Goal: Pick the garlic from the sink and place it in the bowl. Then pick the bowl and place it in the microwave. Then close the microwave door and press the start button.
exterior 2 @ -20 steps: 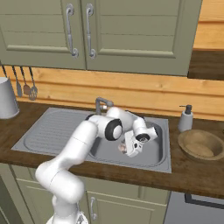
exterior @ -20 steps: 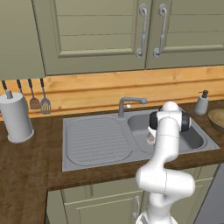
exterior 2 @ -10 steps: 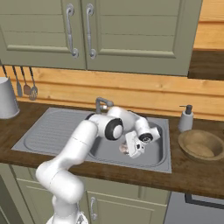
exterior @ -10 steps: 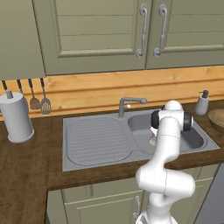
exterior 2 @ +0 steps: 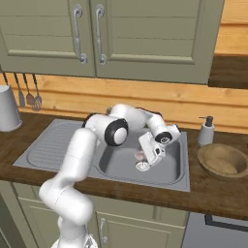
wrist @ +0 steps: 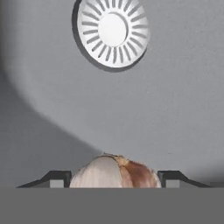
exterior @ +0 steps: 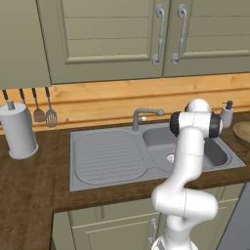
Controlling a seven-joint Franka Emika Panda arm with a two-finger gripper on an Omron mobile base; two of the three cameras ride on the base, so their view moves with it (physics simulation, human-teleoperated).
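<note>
Since narrowing a second ago, pincer (wrist: 113, 178) flanks garlic (wrist: 114, 172) (contact unclear), sink (exterior 2: 116, 167) unchanged.

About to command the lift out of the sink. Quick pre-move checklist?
1. Garlic between the fingertips: ok, one tip on each side.
2. Jaws firmly closed on it: cannot tell, though no gaps show in the hand view.
3. Gripper down inside the sink: ok.
4. Faucet off the lift path: ok, it stands behind the basin.
5. Bowl ready: ok, upright on the counter to the right.
</note>
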